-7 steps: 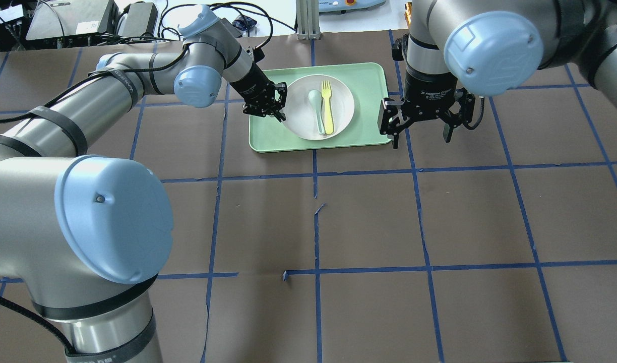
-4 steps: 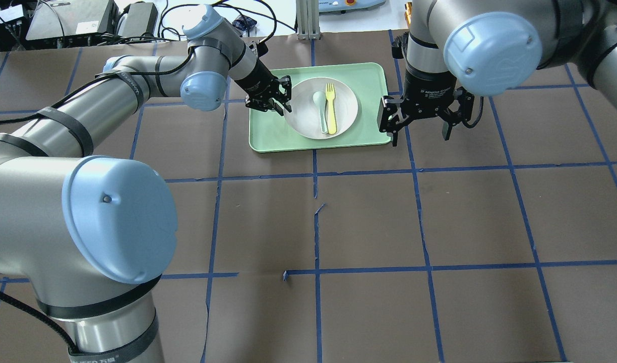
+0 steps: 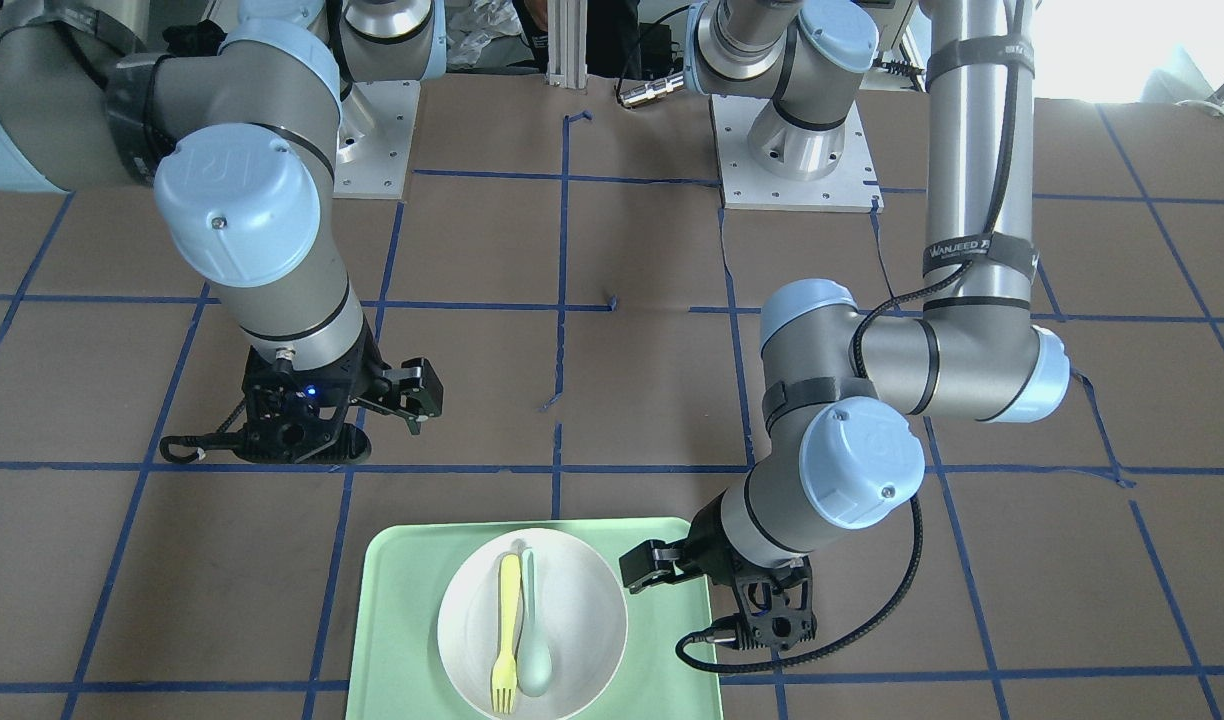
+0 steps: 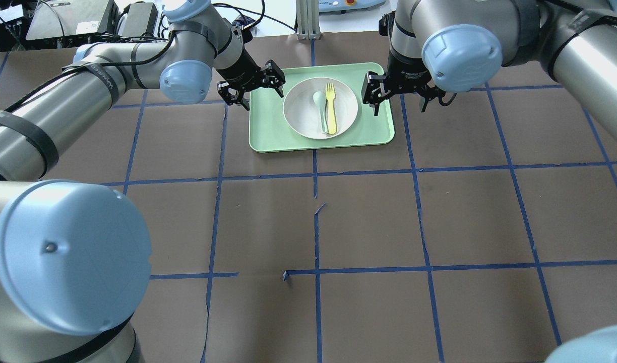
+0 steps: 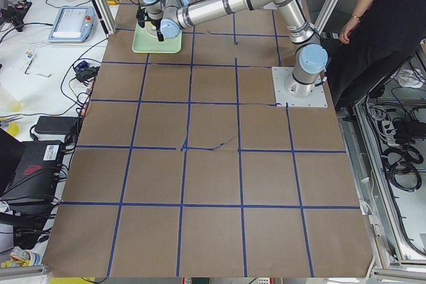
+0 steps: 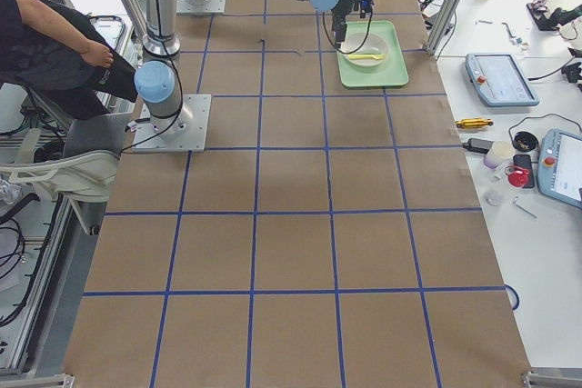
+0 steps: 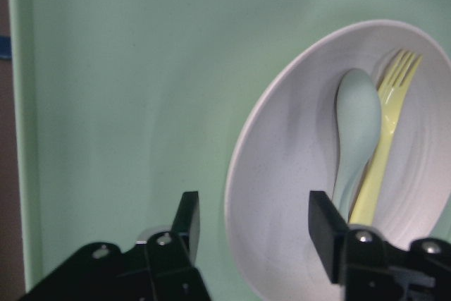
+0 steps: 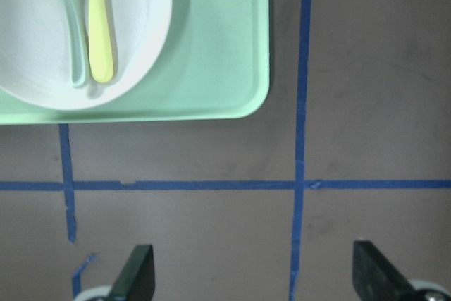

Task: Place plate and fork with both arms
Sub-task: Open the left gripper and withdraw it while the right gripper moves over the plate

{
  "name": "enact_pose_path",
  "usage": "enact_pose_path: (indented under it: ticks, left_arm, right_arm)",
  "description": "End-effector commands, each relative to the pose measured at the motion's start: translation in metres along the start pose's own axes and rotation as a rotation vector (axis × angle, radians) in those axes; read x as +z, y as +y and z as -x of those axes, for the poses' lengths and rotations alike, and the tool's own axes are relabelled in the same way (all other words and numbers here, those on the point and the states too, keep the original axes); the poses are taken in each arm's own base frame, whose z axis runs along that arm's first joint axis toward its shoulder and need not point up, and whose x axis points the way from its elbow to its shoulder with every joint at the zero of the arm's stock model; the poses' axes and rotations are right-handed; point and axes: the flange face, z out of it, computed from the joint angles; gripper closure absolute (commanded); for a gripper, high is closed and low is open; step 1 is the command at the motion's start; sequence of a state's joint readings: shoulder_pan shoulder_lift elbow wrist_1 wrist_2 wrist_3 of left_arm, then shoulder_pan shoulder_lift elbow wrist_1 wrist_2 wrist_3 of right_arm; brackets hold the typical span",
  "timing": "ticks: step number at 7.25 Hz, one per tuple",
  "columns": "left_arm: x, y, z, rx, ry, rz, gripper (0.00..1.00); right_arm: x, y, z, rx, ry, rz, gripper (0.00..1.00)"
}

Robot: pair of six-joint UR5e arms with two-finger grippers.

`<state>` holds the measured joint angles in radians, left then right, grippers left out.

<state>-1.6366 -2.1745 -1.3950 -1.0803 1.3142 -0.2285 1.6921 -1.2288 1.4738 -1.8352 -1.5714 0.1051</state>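
Right gripper [image 4: 399,107] has swung in beside the rectangular mint-green tray [image 4: 268,136]; left gripper [image 4: 263,98] hangs over the left rim of the round off-white plate [image 4: 297,113], both spread wide. On that plate the slim pale-yellow plastic fork [image 4: 330,108] lies fore-and-aft, nearer the right arm.

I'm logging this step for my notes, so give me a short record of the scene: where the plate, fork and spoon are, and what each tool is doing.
plate: on the green tray
fork: in the plate, beside the spoon
left tool: open, above the plate's rim, not gripping
right tool: open, above the table beside the tray, empty
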Motion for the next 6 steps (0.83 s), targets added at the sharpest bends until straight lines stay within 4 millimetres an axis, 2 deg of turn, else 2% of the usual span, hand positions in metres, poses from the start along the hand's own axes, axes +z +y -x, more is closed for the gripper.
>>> enact_pose_path:
  ticks: [1, 2, 3, 4, 5, 6]
  left_arm:
    - [-0.049, 0.034, 0.033, 0.05, -0.111, 0.091, 0.0]
    - [-0.087, 0.053, 0.042, 0.087, -0.194, 0.144, 0.0]
    - [-0.121, 0.074, 0.049, 0.103, -0.28, 0.182, 0.0]
    - [-0.133, 0.075, 0.063, 0.1, -0.297, 0.181, 0.0]
    - [-0.144, 0.068, 0.091, 0.1, -0.28, 0.18, 0.0]
    - [-0.149, 0.069, 0.099, 0.126, -0.273, 0.18, 0.0]
  right_arm:
    - [0.026, -0.055, 0.022, 0.04, -0.069, -0.054, 0.01]
    - [0.055, -0.078, 0.047, 0.045, -0.1, -0.11, 0.01]
    - [0.07, -0.086, 0.05, 0.039, -0.102, -0.12, 0.07]
    - [0.079, -0.089, 0.051, 0.042, -0.101, -0.112, 0.31]
    - [0.086, -0.094, 0.056, 0.056, -0.108, -0.134, 0.49]
    - [0.107, -0.103, 0.06, 0.105, -0.117, -0.154, 0.5]
